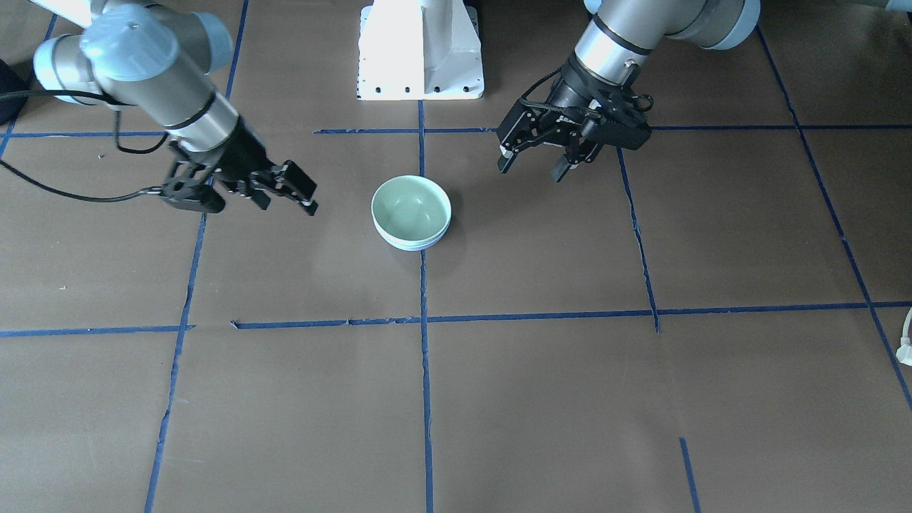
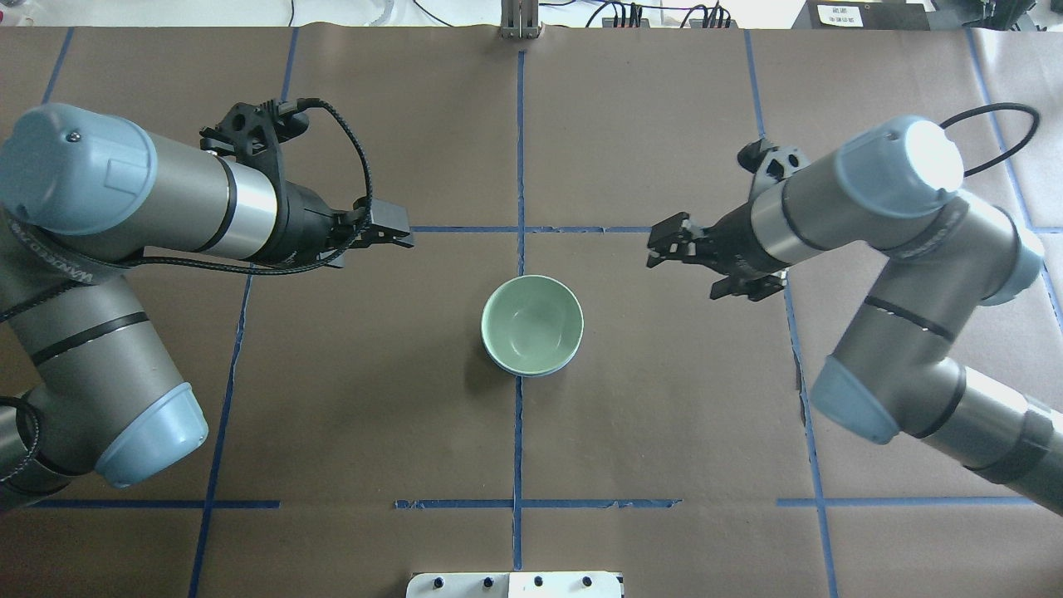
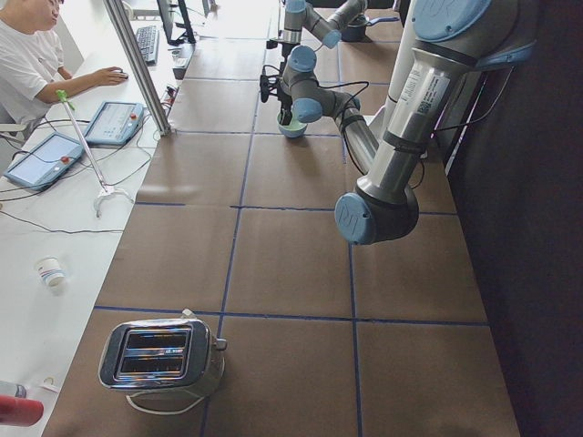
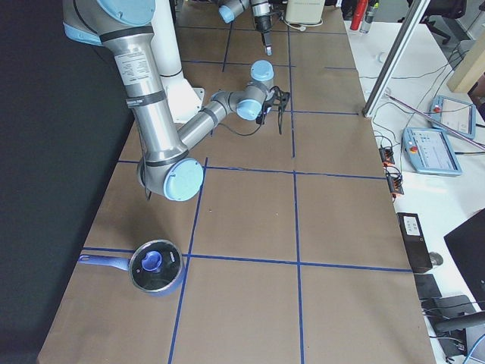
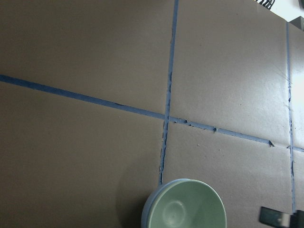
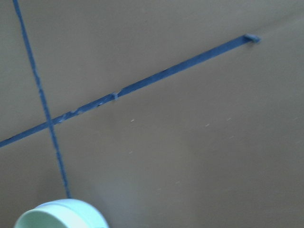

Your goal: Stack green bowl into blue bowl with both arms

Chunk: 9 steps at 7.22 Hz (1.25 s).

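Observation:
The green bowl (image 1: 411, 206) sits nested inside the blue bowl (image 1: 410, 245) at the table's middle, and only the blue bowl's rim shows beneath it. The stack also shows in the overhead view, green bowl (image 2: 531, 322) over blue rim (image 2: 531, 373), and in the left wrist view (image 5: 189, 210). My left gripper (image 2: 384, 244) hovers open and empty to the stack's left. My right gripper (image 2: 683, 269) hovers open and empty to its right. In the front view the left gripper (image 1: 533, 171) is on the right and the right gripper (image 1: 260, 204) on the left. Neither touches the bowls.
The white pedestal base (image 1: 420, 50) stands at the robot's edge. A toaster (image 3: 162, 355) sits at the table's left end and a pot with a blue-knobbed lid (image 4: 155, 265) at its right end. An operator (image 3: 27, 64) sits at a side bench. Blue tape lines grid the brown table.

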Each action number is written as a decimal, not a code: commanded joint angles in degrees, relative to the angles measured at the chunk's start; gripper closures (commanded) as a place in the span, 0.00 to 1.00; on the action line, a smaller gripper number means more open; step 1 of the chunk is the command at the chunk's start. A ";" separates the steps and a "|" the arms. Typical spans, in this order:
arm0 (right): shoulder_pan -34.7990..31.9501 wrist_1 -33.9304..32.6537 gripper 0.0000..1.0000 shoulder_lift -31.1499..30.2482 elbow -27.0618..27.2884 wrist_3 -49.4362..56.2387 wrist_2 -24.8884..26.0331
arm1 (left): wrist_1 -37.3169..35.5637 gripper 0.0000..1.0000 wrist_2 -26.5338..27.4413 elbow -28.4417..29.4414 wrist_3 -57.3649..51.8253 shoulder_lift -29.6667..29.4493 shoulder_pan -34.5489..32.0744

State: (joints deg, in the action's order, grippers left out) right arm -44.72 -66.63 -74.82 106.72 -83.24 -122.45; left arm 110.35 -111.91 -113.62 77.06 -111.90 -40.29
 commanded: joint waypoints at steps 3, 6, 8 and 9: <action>-24.73 -1.57 0.00 -17.36 -3.78 46.23 -9.96 | -0.22 0.00 -12.34 1.11 -39.32 18.07 -17.84; -37.33 -18.99 0.00 -19.75 -5.56 77.09 -11.40 | -22.36 0.00 -14.21 2.88 -75.02 20.23 -35.67; -40.35 -25.37 0.00 -19.66 -5.30 82.09 -13.24 | -34.71 0.00 -18.67 4.88 -88.07 20.84 -45.62; -40.35 -25.48 0.00 -19.66 -5.47 82.10 -13.07 | -35.46 0.00 -20.18 11.08 -95.00 21.36 -48.19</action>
State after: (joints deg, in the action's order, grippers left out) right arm -84.43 -90.54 -94.47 101.38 -2.45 -135.20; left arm 78.55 -129.75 -107.91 -9.28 -91.14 -84.11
